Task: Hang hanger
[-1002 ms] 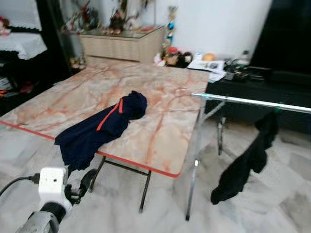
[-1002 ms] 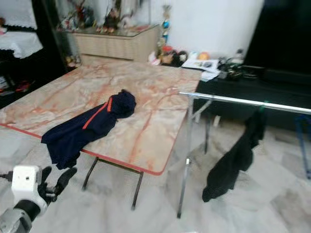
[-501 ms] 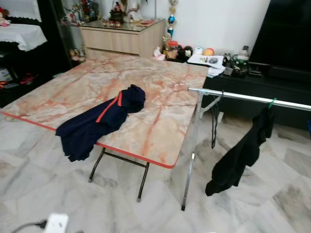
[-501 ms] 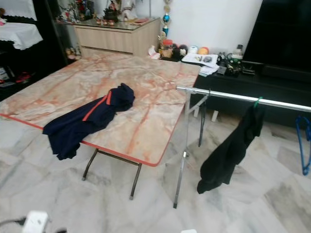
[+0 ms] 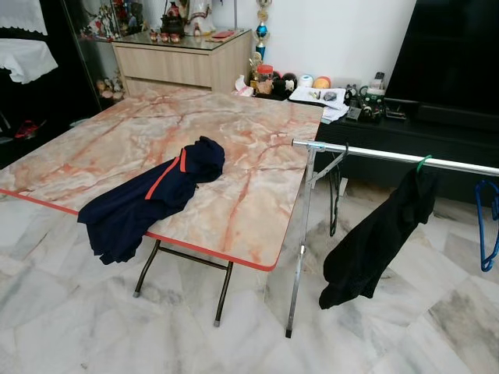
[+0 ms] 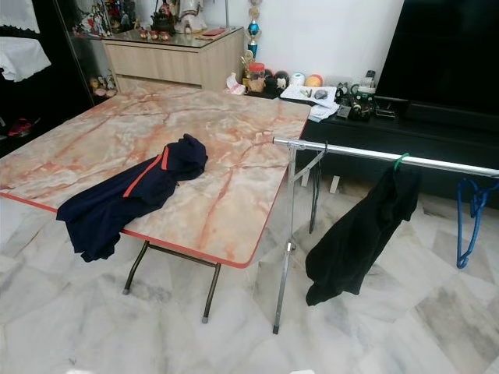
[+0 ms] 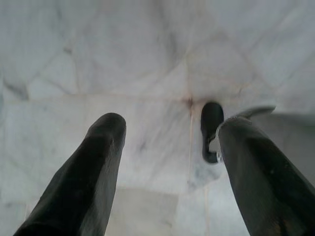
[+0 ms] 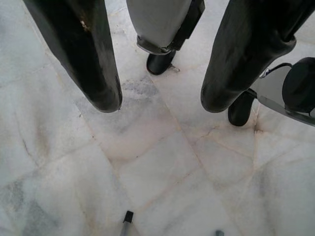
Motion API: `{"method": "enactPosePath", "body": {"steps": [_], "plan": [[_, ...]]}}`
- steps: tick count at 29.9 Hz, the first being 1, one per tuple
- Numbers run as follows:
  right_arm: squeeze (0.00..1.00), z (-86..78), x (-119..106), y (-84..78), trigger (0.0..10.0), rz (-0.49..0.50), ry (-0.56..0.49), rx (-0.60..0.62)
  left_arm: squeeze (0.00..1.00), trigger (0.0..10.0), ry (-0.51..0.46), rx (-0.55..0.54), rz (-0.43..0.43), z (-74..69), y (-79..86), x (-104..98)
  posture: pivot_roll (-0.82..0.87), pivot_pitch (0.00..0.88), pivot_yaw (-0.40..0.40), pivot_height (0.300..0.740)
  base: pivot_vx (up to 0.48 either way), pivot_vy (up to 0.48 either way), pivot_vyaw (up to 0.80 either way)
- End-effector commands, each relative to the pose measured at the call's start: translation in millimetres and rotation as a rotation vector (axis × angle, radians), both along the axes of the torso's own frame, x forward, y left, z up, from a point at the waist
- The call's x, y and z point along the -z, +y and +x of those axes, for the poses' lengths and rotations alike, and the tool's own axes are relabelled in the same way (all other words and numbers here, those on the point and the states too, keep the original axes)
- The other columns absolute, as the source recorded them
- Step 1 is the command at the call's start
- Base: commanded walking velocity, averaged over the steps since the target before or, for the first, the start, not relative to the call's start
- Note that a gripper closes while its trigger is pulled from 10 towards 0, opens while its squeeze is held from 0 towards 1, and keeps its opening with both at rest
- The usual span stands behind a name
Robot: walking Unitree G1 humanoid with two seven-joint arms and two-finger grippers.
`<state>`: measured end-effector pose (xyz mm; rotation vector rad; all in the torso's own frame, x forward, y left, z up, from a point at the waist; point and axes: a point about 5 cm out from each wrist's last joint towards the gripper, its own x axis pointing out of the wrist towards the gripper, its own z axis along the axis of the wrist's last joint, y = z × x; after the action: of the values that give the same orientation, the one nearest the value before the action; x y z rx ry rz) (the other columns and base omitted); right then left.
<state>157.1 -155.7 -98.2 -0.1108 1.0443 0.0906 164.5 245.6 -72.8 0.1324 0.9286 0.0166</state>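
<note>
Spanning frame right: chrome rail (image 5: 405, 157) carrying limp black garment (image 5: 374, 241) and blue wire hanger (image 5: 486, 226). Both idle grippers, left gripper (image 7: 170, 162) and right gripper (image 8: 160, 81), spread wide over veined marble floor (image 5: 70, 312).

No text, label or number can be read anywhere.

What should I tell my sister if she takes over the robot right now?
Left gripper: open, holding nothing, pointing at the marble floor. Right gripper: open, holding nothing, also over the floor.
Things: a navy garment lies on the marble table, draping over its edge. The rail carries a black garment on a green hanger, plus a blue hanger hanging bare.
Done: nothing in hand yet.
Left: pick up a hanger and hang it on the rail.
</note>
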Motion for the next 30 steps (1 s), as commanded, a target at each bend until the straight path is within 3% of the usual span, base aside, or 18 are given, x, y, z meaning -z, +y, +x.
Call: {"method": "enactPosePath", "body": {"steps": [1,11,20,30], "plan": [[0.00,-0.6,0.4,-1.3,10.0,-0.013,0.009,0.008,0.00,10.0,0.002,-0.006,-0.005,-2.5,-2.3,2.7,0.19,0.000,0.014,0.740,0.000,-0.322,0.00],[0.00,0.2,-0.2,-4.2,10.0,-0.007,-0.001,0.055,0.00,10.0,0.064,-0.063,-0.005,-22.6,-4.2,14.5,0.19,0.000,-0.009,0.740,0.000,-0.378,0.00],[0.00,4.9,-1.9,-3.8,10.0,-0.008,-0.010,0.081,0.00,10.0,0.038,-0.064,-0.010,-15.4,-5.3,12.3,0.19,0.000,-0.001,0.740,0.000,-0.387,-0.48],[0.00,8.0,-3.2,0.7,10.0,0.003,-0.029,0.094,0.00,10.0,0.048,-0.065,-0.013,-14.8,-8.2,13.6,0.18,0.002,0.013,0.740,0.000,-0.386,0.00]]}}
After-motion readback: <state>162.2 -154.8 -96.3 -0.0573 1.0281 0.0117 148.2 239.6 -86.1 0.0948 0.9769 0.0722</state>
